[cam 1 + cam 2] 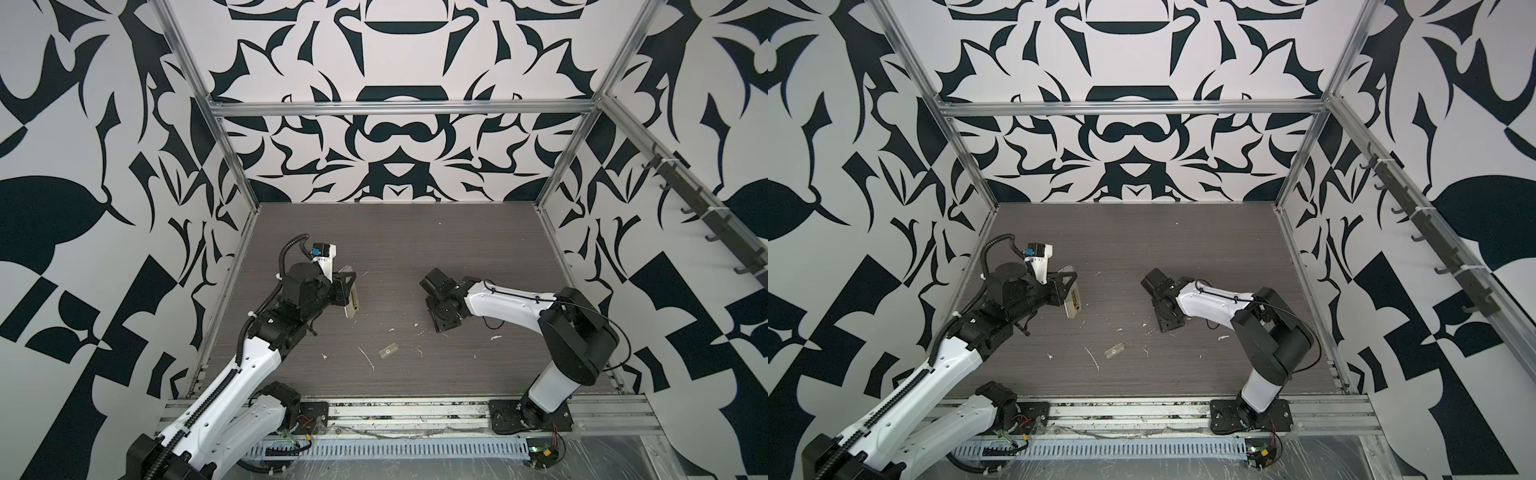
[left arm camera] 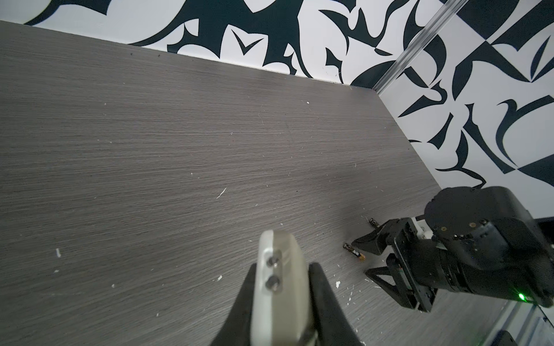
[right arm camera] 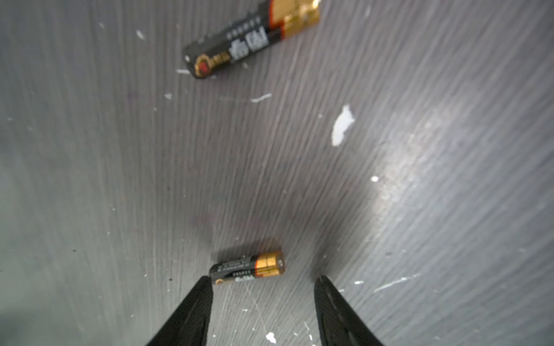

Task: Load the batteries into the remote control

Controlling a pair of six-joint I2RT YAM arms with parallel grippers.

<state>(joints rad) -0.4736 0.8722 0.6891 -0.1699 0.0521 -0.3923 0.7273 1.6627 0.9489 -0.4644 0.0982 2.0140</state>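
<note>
Paired overhead views sharing whole table [image 1: 415,249], wrist cameras low, near

We've got the slim white plastic remote control [image 1: 351,300] raised on edge at nine o'clock; two black gold-tipped cylindrical batteries [image 3: 247,267] lie flat at its three o'clock.

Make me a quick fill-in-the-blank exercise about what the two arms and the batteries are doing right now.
1. The left gripper is shut on the ___.
2. Exactly ___ batteries lie on the table.
3. The right gripper, above the batteries, has its jaws ___.
4. The translucent cover lies on the table, held by ___ gripper.

Missing words: remote control; two; open; neither.
</note>
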